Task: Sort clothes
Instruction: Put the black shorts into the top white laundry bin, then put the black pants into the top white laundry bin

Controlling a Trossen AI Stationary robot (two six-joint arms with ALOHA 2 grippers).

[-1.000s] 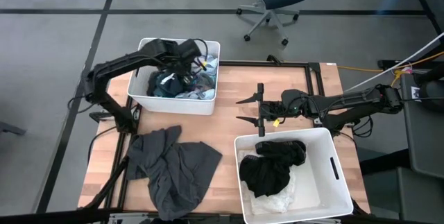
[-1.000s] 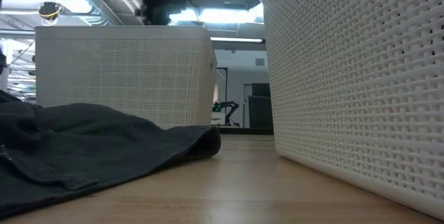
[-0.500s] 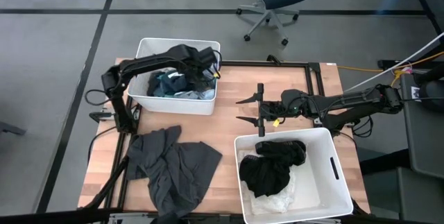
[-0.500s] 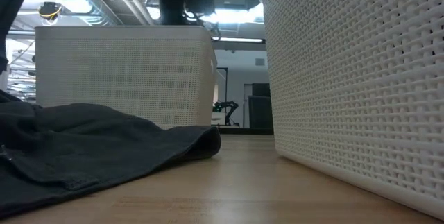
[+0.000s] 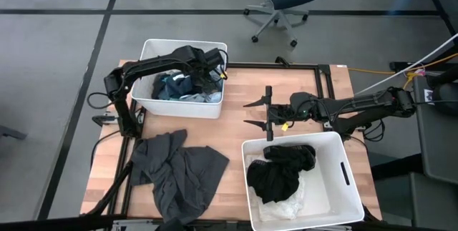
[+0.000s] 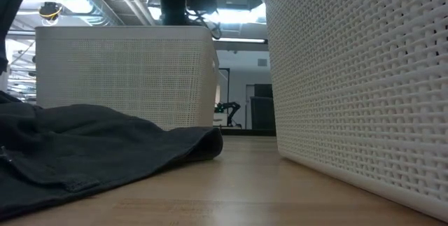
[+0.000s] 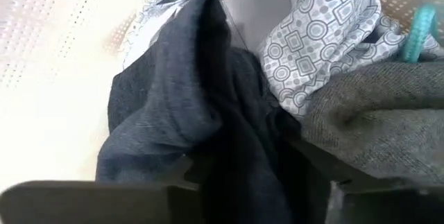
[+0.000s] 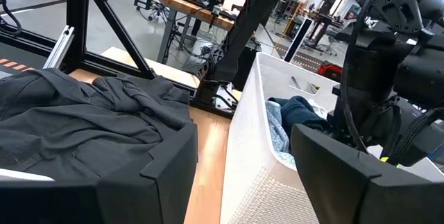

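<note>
Left wrist view: dark grey sock [image 7: 187, 120] lies right at the left gripper [image 7: 253, 182], draped between its parted fingers; not clear whether it is gripped or loose. Patterned white fabric [image 7: 326, 37] sits just behind. High view places this gripper [image 5: 212, 65] over the far bin [image 5: 147, 101] among mixed clothes [image 5: 179, 86]. Right gripper [image 5: 256, 114] waits wide open over bare table [image 5: 243, 88], holding nothing. Dark grey garment [image 5: 175, 174] is spread on the near left; black clothes [image 5: 283, 170] fill the near bin [image 5: 351, 181].

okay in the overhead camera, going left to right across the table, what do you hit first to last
dark grey garment → left gripper at the back bin's right end → right gripper → front bin with black clothes
</note>
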